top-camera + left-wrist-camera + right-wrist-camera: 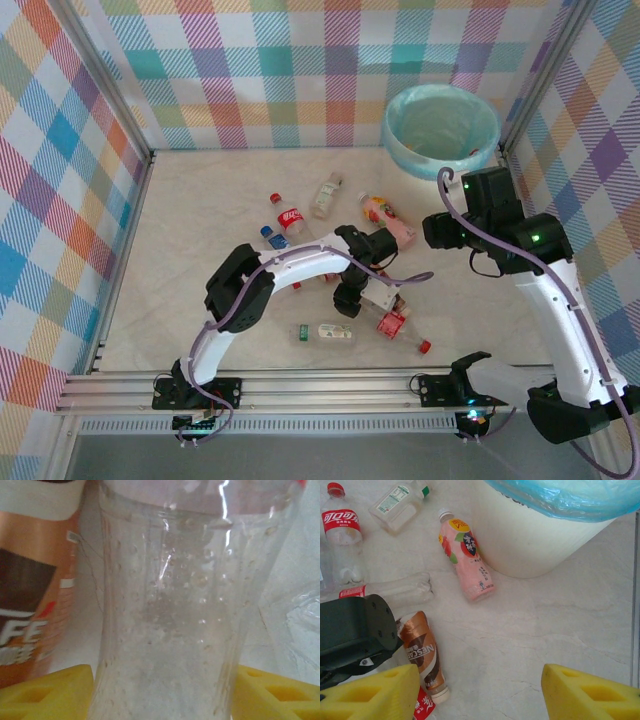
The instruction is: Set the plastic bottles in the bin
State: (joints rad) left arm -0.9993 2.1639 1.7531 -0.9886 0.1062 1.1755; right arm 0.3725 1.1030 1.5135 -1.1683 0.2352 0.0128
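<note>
Near the middle of the table [200,210], left gripper [162,700] open around a waisted clear bottle [165,605], its wrist view showing beaded plastic, right gripper [480,692] hanging open, viewing pink bottle [466,562] lying beside white bin [530,540], far right.

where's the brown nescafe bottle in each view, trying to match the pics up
top external: the brown bottle is a tan sliver just right of the left gripper, partly hidden.
left wrist: at the left edge, beside the clear bottle that sits between the yellow fingers.
right wrist: lower left, lying flat, cap toward the bottom edge.
shared landmark: the left gripper, right next to it.
</note>
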